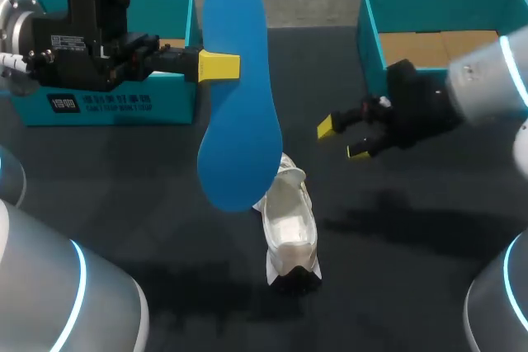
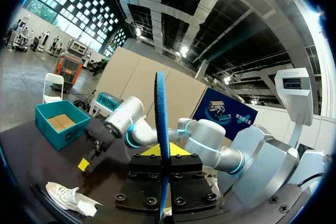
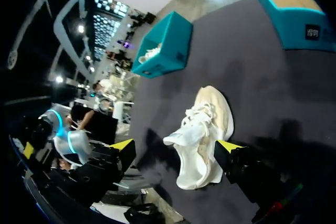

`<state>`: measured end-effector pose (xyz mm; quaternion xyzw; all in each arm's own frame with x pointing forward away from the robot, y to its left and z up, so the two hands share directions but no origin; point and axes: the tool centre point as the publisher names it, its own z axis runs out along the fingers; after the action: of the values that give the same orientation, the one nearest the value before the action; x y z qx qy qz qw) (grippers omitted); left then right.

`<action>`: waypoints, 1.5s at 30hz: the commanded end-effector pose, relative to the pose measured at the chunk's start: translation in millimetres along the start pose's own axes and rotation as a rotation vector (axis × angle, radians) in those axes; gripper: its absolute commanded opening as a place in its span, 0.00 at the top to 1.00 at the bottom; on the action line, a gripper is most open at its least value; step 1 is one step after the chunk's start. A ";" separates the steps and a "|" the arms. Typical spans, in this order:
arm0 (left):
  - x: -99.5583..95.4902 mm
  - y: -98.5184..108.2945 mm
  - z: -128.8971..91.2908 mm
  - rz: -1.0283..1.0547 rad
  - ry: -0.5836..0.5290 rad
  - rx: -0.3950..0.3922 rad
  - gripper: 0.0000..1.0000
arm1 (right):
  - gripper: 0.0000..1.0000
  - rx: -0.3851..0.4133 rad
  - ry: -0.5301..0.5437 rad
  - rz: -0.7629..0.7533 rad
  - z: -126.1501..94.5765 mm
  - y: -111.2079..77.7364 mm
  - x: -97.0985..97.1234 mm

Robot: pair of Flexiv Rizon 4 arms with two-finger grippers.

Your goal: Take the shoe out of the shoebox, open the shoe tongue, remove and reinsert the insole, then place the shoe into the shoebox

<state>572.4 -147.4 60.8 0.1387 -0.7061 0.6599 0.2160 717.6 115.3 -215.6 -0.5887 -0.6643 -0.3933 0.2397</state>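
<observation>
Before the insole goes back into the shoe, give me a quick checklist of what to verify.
1. Blue insole gripped: ok, left gripper is shut on its edge, holding it above the table.
2. Right gripper free: ok, open and empty, beside the white shoe.
3. Shoe out of the box: ok, it lies on the table.
4. Shoe steadied: not ok, nothing touches it.
5. Tongue pulled open: cannot tell.
6. Right shoebox ready: ok, open, bare cardboard bottom.
</observation>
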 end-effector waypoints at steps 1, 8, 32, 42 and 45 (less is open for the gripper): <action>-0.3 0.6 0.5 -0.001 -0.001 -0.002 1.00 | 0.00 -0.061 0.186 -0.004 -17.2 -11.9 -1.6; -0.3 0.6 0.5 -0.001 -0.001 -0.002 1.00 | 0.00 -0.031 0.192 0.018 -26.8 6.1 14.4; -0.3 0.6 0.5 -0.001 -0.001 -0.002 1.00 | 0.00 0.017 0.318 0.087 -32.7 29.5 30.2; -19.7 -7.6 -0.1 0.341 -0.117 0.079 1.00 | 0.00 0.017 0.318 0.087 -32.7 29.5 30.2; -38.1 -12.3 -0.3 0.417 -0.120 0.121 1.00 | 0.00 0.017 0.318 0.087 -32.7 29.5 30.2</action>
<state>604.2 -144.2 61.5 0.0728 -0.7090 0.6977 0.0725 735.3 105.6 -165.5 -0.5453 -0.5951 -0.4653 0.3634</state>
